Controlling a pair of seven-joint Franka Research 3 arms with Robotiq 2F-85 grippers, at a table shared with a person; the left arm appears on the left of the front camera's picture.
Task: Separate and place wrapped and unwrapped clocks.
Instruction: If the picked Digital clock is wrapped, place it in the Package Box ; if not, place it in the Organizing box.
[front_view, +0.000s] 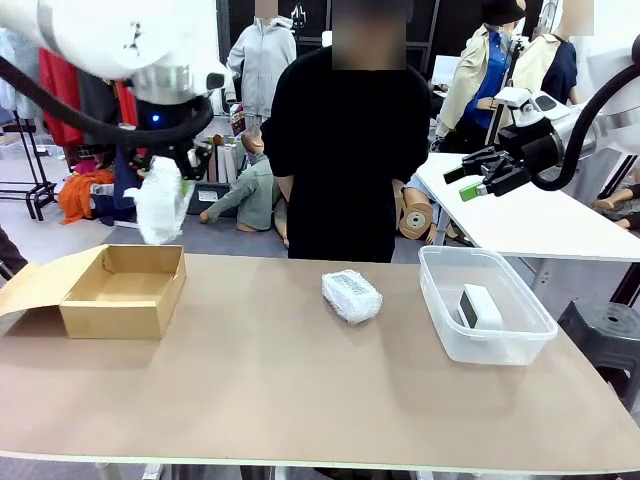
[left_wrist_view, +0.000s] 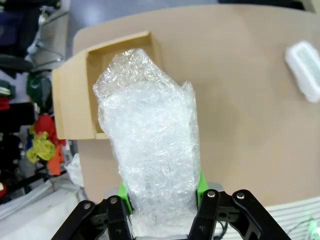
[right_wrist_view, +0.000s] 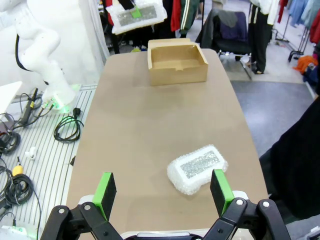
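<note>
My left gripper (front_view: 172, 168) is shut on a long wrapped clock (front_view: 159, 205) in crinkly bubble film, hanging in the air above the open cardboard box (front_view: 125, 290). In the left wrist view that bundle (left_wrist_view: 150, 150) stands between the green pads (left_wrist_view: 123, 196), with the box (left_wrist_view: 75, 95) below it. A second, squat wrapped clock (front_view: 351, 295) lies on the table centre; it also shows in the right wrist view (right_wrist_view: 197, 168). The bare white clock (front_view: 480, 306) rests inside the clear plastic bin (front_view: 437, 310). My right gripper (front_view: 475, 180) hovers open, high above the bin.
A person in black (front_view: 350, 150) stands at the far edge of the table, hands behind or at the sides. The cardboard box has a flap (front_view: 35, 280) folded out to the left. A white table (front_view: 540, 220) sits behind on the right.
</note>
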